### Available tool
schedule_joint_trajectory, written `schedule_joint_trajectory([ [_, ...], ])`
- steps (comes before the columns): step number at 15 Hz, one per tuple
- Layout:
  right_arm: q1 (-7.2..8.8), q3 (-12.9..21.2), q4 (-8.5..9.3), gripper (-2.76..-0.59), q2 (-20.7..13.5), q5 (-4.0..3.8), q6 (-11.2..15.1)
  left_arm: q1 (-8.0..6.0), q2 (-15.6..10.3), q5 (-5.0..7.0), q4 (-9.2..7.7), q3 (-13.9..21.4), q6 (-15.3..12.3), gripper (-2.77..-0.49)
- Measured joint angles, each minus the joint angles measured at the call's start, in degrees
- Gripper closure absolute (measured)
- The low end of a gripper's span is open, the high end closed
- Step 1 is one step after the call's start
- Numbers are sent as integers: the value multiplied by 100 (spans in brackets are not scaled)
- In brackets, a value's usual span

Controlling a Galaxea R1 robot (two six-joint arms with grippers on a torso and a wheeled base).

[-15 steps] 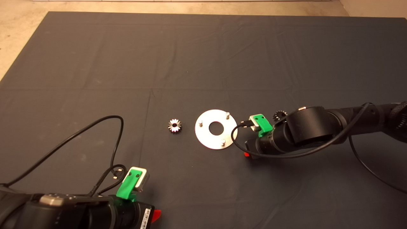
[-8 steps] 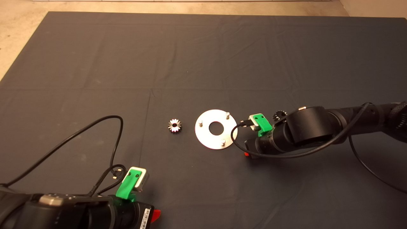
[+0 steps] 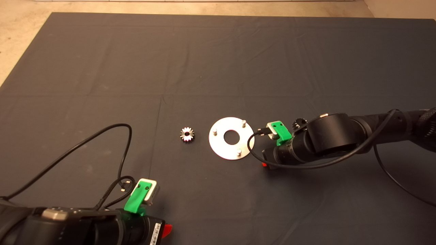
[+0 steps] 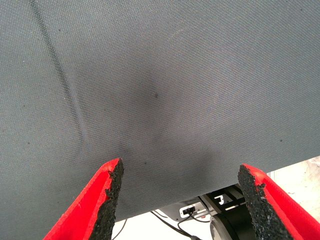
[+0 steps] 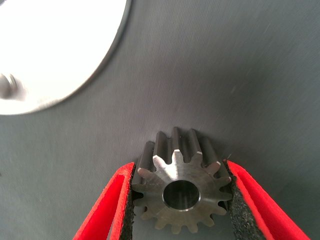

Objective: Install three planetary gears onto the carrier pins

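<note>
Mat point(image 5: 240, 75) beneath, only right wrist shows jaws pinching gear point(image 5: 180, 192).

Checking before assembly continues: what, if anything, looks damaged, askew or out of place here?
Nothing stands out. The flat shiny metal disc lies level, its three silver pegs bare. The right gripper clamps one dark-steel toothed gear squarely; another gear lies flat left of the disc.

A dark mat point(image 3: 204, 61) covers the table, showing fold creases. Pale floor point(image 3: 20, 30) borders the mat along its far and left edges.
</note>
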Motion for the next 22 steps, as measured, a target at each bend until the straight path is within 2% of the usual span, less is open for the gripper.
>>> schedule_joint_trajectory([
  [8,545,22,-20,-107,65,-21,20,0,2,-1,0,0,0,-162],
  [13,815,22,130,-108,239,-16,44,0,5,-1,0,0,0,-162],
  [18,860,20,265,-107,467,-24,194,0,22,-1,0,0,1,-162],
  [22,866,-142,425,-108,847,-18,238,0,35,0,1,0,0,-162],
])
